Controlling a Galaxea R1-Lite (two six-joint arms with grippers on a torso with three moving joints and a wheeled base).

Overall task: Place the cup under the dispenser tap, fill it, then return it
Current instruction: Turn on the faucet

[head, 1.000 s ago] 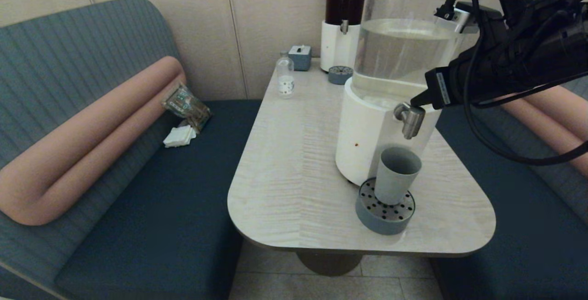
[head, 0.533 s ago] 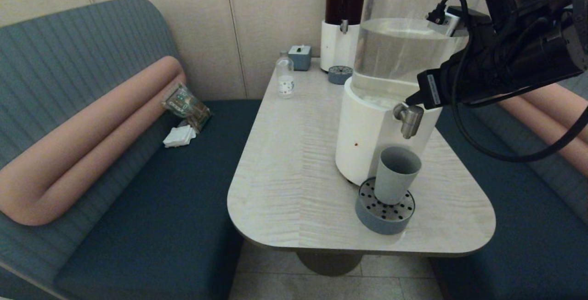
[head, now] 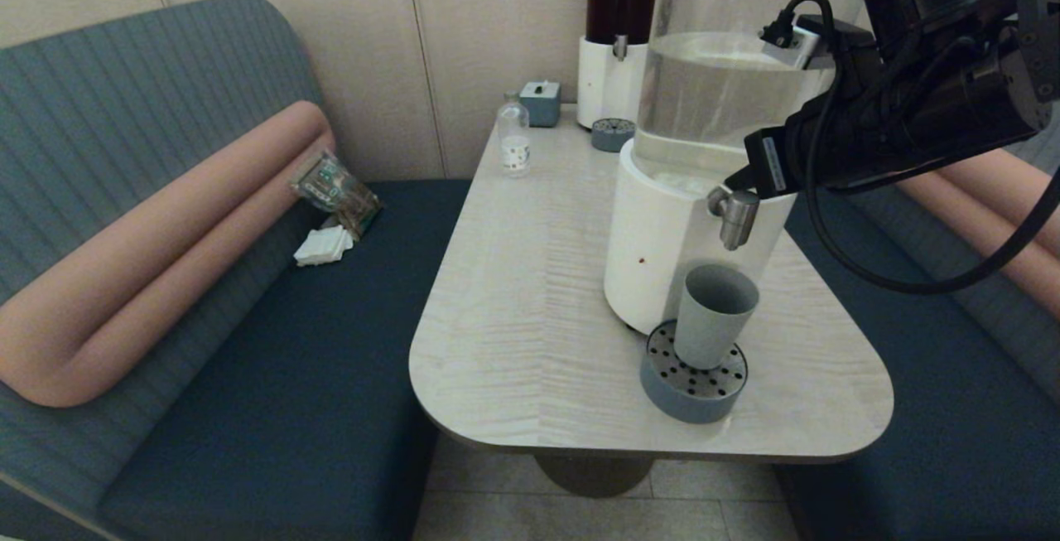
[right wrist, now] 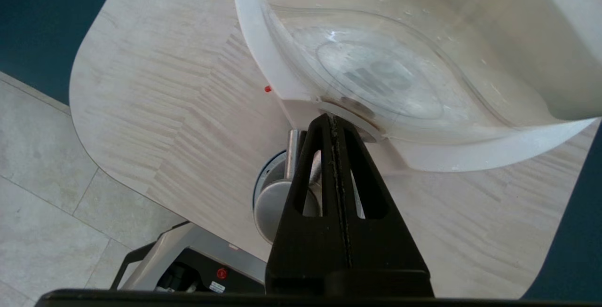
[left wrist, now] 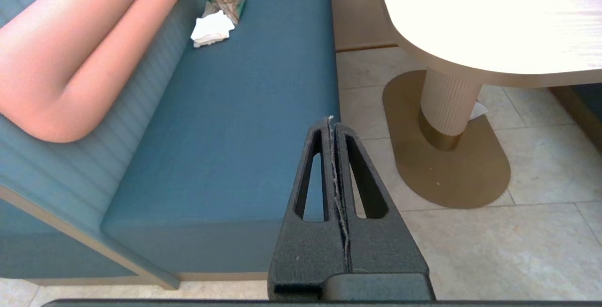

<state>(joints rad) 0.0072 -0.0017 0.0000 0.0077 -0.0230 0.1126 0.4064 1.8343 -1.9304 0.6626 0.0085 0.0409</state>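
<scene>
The grey-blue cup (head: 716, 317) stands upright on a round perforated drip tray (head: 691, 396), directly below the dispenser tap (head: 735, 214). The tap is a stubby silver spout on the big white-based dispenser (head: 654, 251) with a clear tank. My right gripper (head: 734, 185) is shut and empty. Its tips rest at the top of the tap, against the dispenser's base. In the right wrist view the gripper (right wrist: 331, 119) covers most of the tap (right wrist: 270, 208), and the cup is mostly hidden. My left gripper (left wrist: 333, 121) is shut and hangs low beside the bench, away from the table.
A slimmer dispenser (head: 617, 36) with dark-red liquid stands at the back of the table (head: 530, 317). Near it are its small drip tray (head: 614, 134), a grey box (head: 542, 102) and a clear bottle (head: 514, 142). Blue benches (head: 290, 375) flank the table.
My right arm has shifted left, bringing its shut fingertips closer onto the top of the tap. The cup has not moved.
</scene>
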